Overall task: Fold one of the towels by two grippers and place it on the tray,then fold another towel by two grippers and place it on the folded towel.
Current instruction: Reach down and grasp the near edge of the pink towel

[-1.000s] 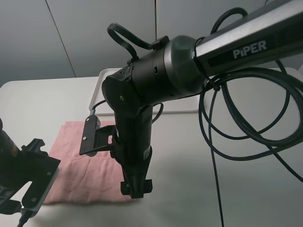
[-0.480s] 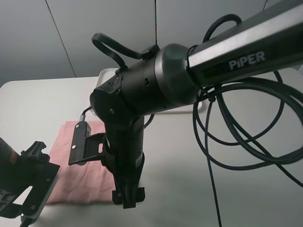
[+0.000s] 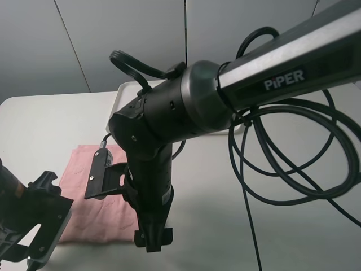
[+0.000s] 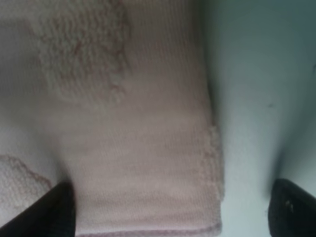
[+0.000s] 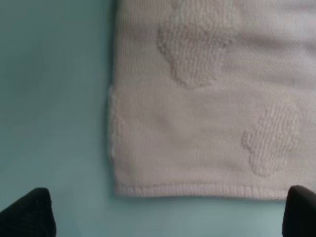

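Left fingers (image 4: 49, 210) are hanging released, gripping nothing, and my right fingers (image 5: 27, 212) likewise; the pink towel (image 4: 138, 148) is lying flat on the table (image 4: 256, 98), one corner beneath each pair.

High overview, wrist views close, all sharing pink towel (image 3: 73, 169)

pink towel (image 5: 212, 98) is soft looped cloth; table (image 3: 293, 226) smooth, matt.

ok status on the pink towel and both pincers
Left pincer open, right pincer open, each above a near corner. Pink towel flat on table, not gripped. Nothing seen blocking.
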### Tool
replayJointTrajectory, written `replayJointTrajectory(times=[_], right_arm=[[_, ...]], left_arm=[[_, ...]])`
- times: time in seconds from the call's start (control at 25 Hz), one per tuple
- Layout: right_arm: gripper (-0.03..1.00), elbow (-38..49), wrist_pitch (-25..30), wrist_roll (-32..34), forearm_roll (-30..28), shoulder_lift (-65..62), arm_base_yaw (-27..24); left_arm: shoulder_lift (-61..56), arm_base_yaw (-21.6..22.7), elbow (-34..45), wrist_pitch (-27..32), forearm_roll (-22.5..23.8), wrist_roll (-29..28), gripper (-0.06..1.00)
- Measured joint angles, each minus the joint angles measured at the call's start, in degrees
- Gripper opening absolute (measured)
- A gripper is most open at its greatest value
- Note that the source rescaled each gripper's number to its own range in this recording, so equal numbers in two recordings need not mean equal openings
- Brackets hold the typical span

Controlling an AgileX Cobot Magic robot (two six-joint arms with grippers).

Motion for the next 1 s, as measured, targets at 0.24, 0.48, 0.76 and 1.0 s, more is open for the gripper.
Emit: replayJointTrajectory(times=[0.24,0.48,0.76,1.0], right_arm=[[1.0,0.0,0.0,0.0,2.08,0.0,0.0],[1.0,0.02,-0.11,0.28,2.08,0.0,0.0],[1.0,3.53,-1.85,-2.11,5.34,0.38,0.0],[1.0,4.52,-3.88,-2.53,5.21,0.99,0.52]], left_arm=[[0.0,0.0,2.39,-3.22,2.04,-0.28,1.0],[-0.1,-0.08,2.65,-3.48,2.62,-2.82,1.0],[-0.21,-0.08,3.27,-4.31,3.35,-2.93,1.0],[-0.21,-0.08,3.37,-4.31,3.5,-3.72,1.0]])
